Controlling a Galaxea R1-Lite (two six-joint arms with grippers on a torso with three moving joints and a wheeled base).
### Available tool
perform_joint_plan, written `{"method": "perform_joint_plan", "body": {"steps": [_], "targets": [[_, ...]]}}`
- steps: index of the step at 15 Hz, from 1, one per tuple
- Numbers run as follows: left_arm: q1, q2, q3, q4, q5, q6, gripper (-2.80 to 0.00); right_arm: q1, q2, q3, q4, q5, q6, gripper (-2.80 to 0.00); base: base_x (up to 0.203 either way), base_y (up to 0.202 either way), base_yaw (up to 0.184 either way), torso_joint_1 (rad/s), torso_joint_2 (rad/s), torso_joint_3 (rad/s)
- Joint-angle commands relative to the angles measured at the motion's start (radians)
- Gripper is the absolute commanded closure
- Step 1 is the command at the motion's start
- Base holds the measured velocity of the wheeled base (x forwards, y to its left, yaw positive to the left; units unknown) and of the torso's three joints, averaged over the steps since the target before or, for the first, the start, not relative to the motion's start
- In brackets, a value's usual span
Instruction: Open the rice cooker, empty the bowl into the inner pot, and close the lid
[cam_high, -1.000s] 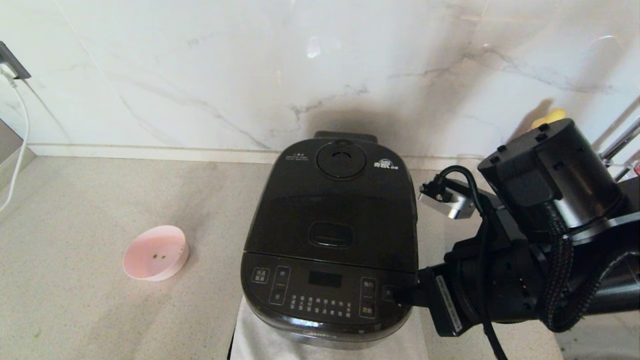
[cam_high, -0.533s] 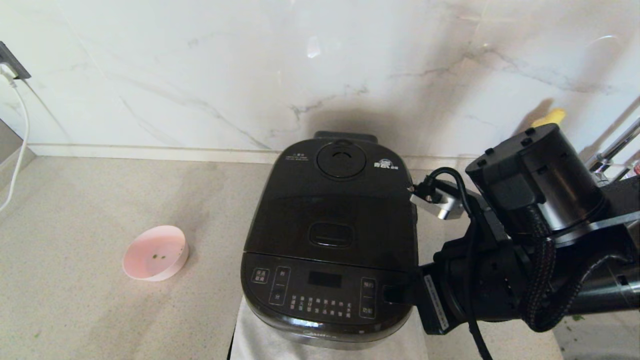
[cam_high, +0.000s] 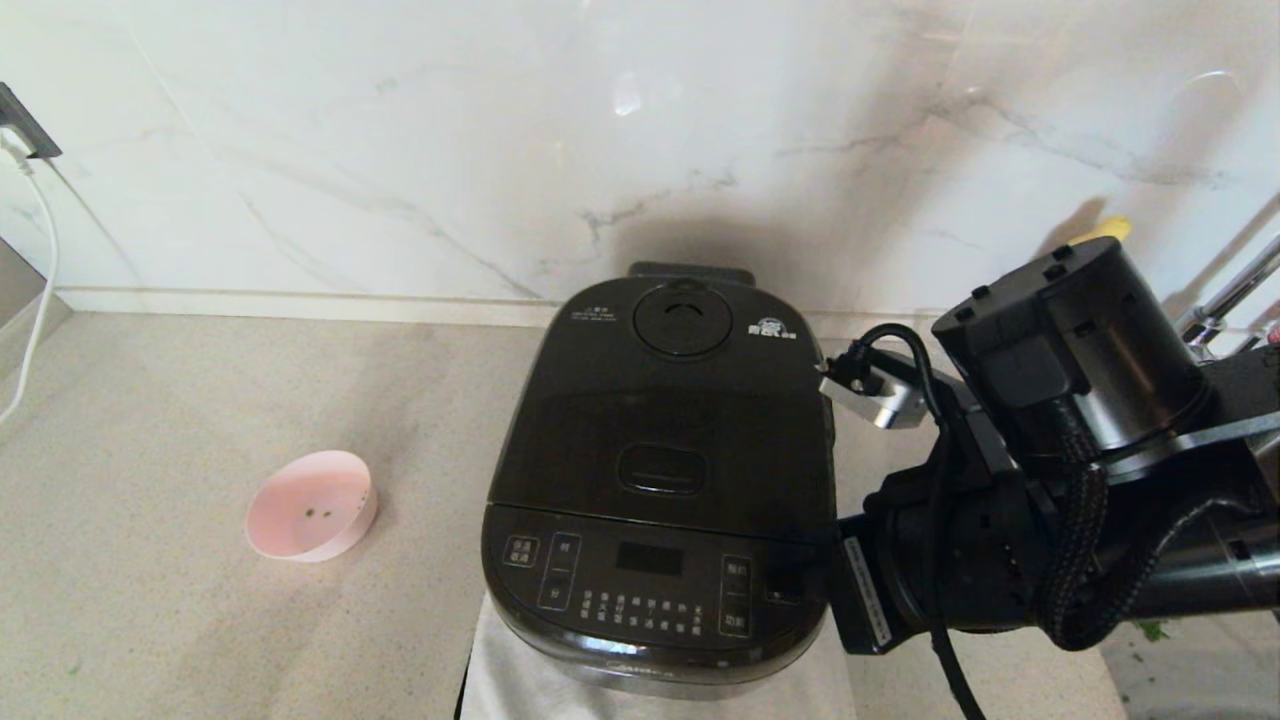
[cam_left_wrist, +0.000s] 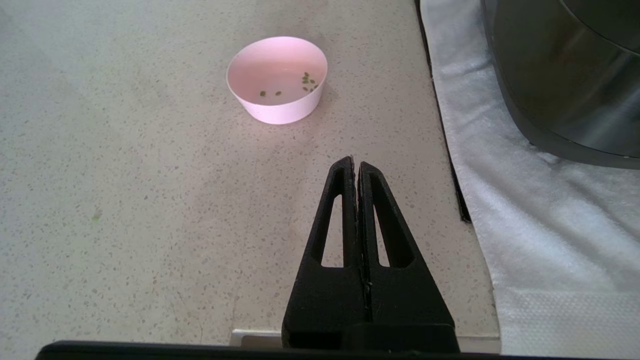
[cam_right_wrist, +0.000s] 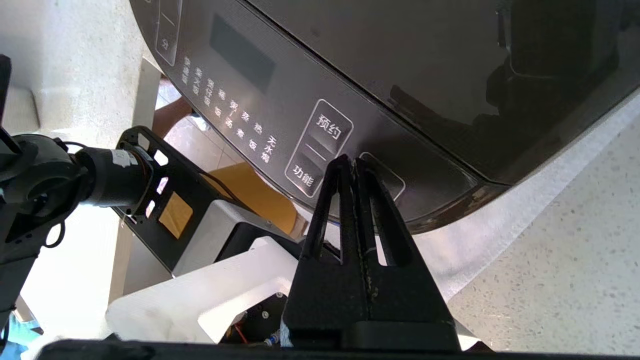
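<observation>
Pressed together into one blunt tip, my right gripper (cam_right_wrist: 355, 161) rests at the front panel of the rice cooker (cam_high: 665, 480), lid (cam_high: 672, 400) shut, so it can poke a button rather than grasp.

Black right arm (cam_high: 1010, 560), braided cable (cam_high: 1085, 560)

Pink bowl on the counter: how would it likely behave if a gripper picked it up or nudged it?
The pink bowl looks thin-walled and nearly empty, holding only a few green bits, so it is probably very light and would slide easily on the smooth counter. Its thin rim may flex under a pinch. Its narrower base suggests it could tip readily.
</observation>
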Motion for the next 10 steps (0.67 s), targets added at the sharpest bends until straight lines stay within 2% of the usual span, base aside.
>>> {"method": "perform_joint_plan", "body": {"steps": [1,10], "targets": [[0.0,0.0,0.008,-0.001,0.0,0.001,0.0,0.0,0.004,0.007,0.001,0.002,0.003,0.0,0.0,0.0,0.0,0.0,0.0,0.0],[0.0,0.0,0.008,-0.001,0.0,0.001,0.0,-0.008,0.008,0.017,0.001,0.001,0.003,0.0,0.0,0.0,0.0,0.0,0.0,0.0]]}}
